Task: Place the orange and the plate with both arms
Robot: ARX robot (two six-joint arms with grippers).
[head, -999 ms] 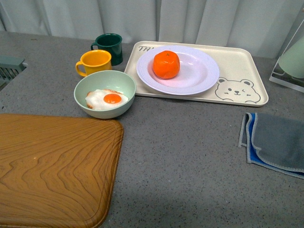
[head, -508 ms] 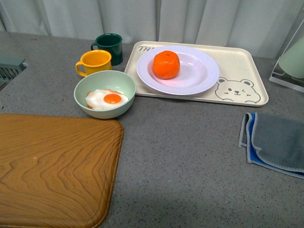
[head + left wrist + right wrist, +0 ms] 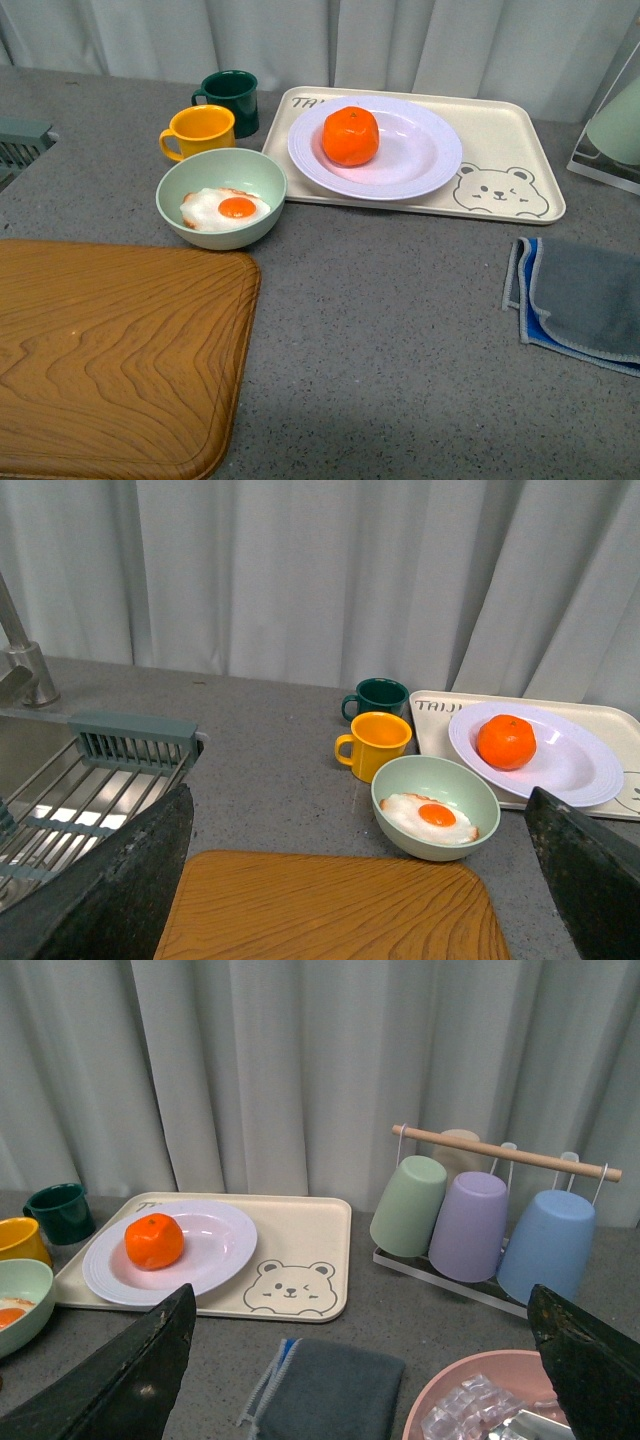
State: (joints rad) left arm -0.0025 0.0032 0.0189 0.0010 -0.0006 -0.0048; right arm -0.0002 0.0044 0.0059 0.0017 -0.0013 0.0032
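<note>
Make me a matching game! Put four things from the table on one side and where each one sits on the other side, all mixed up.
Things:
1. orange
2. fried egg
3. plate
4. yellow mug

Places:
A. in the green bowl
B. on the bear tray
C. on the plate
D. right beside the dark green mug

Pairs: 1-C, 2-A, 3-B, 4-D

- The orange (image 3: 350, 136) sits in the plate (image 3: 420, 160), left of its middle.
- The plate rests on the left half of the tray (image 3: 510, 135), at the counter's (image 3: 400, 320) far edge.
- Two mugs (image 3: 200, 130) stand left of the tray.
- The bowl (image 3: 222, 205) holding the egg (image 3: 226, 209) sits before them.
- The board (image 3: 110, 350) fills the near left corner.
- The cloth (image 3: 580, 300) lies at the right edge.
</note>
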